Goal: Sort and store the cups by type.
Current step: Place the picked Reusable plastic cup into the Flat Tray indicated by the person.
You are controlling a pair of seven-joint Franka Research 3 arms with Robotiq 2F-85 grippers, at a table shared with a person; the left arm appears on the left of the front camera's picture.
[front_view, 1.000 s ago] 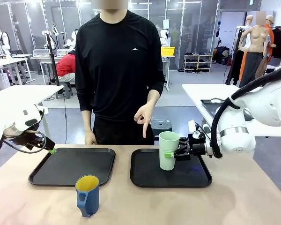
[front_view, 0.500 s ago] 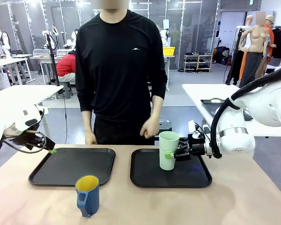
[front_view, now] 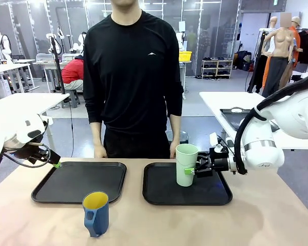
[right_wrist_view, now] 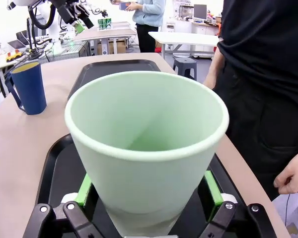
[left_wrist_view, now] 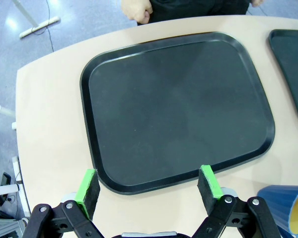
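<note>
- Nearest, on the table (front_view: 269, 220) in front of the trays, the dark blue mug (front_view: 96, 213) stands upright with its handle on the near side. The front view looks onto its yellow inside. The right wrist view gives it from the side.
- Just behind it lies the left tray (front_view: 41, 191). The left wrist view looks straight down on the tray's bare black floor and catches the mug's rim in the lower right corner.
- The left gripper (front_view: 54, 163) hangs by that tray's left edge, released. Its own view shows the green pads (left_wrist_view: 88, 189) wide apart over the tray's rim.
- On the right tray (front_view: 218, 197) the mint-green tumbler (front_view: 186, 164) stands upright.
- The right gripper (front_view: 191, 170) reaches in level from the right, at the tumbler's lower half. The right wrist view looks into the tumbler and shows a pad on each side of its wall, set wide. They do not press on it.
- Farthest, a person in black (front_view: 131, 77) stands at the far edge, arms down. One hand (right_wrist_view: 292, 177) is loosely curled.
</note>
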